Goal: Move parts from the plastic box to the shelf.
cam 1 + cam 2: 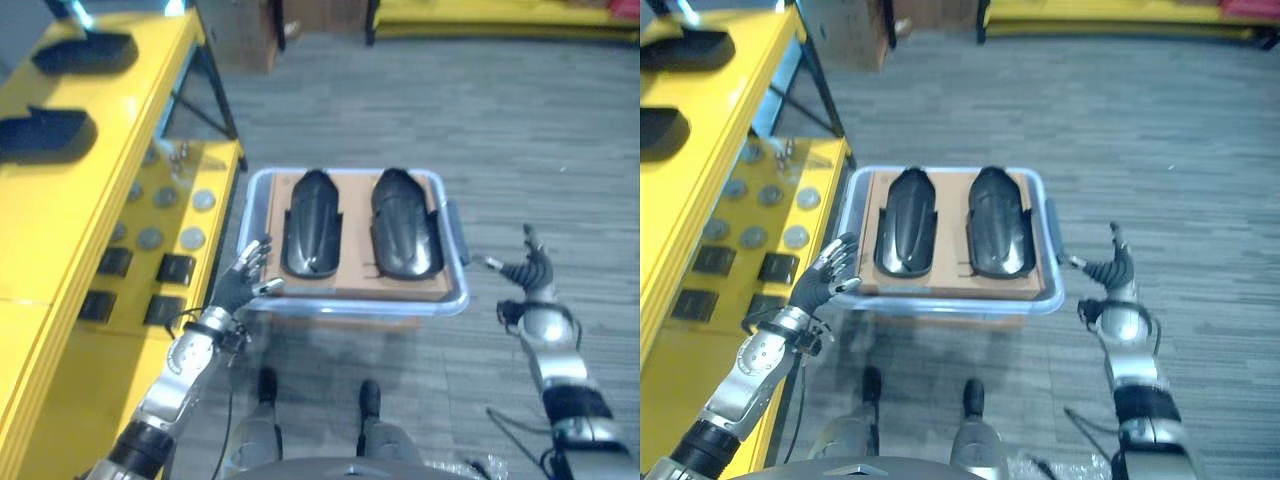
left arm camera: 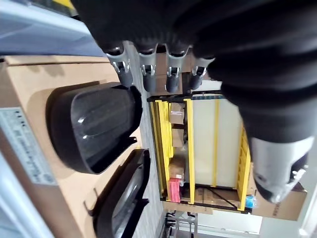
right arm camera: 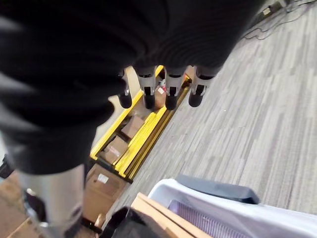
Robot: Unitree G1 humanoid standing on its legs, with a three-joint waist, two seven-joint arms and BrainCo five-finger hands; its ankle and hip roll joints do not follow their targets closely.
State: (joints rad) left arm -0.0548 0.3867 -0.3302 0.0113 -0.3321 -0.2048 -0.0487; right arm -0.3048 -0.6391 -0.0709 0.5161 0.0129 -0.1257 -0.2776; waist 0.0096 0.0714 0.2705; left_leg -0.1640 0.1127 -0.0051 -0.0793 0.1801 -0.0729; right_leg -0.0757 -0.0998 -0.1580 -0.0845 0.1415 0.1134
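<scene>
A clear plastic box [image 1: 455,300] stands on the floor before me, lined with brown cardboard. Two glossy black curved parts lie in it side by side, the left part [image 1: 311,222] and the right part [image 1: 402,222]. My left hand [image 1: 240,280] is open at the box's near left corner, fingers straight and touching nothing I can make out. My right hand [image 1: 530,272] hangs open just off the box's right side, a little apart from its dark handle [image 1: 452,218]. The yellow shelf [image 1: 140,120] runs along the left, with two black parts [image 1: 45,132] on its top level.
The shelf's lower level carries round silver discs [image 1: 192,238] and small black blocks [image 1: 174,268]. A cardboard carton [image 1: 240,35] stands at the back by the shelf's leg. More yellow racking [image 1: 500,15] crosses the far end of the grey carpeted floor.
</scene>
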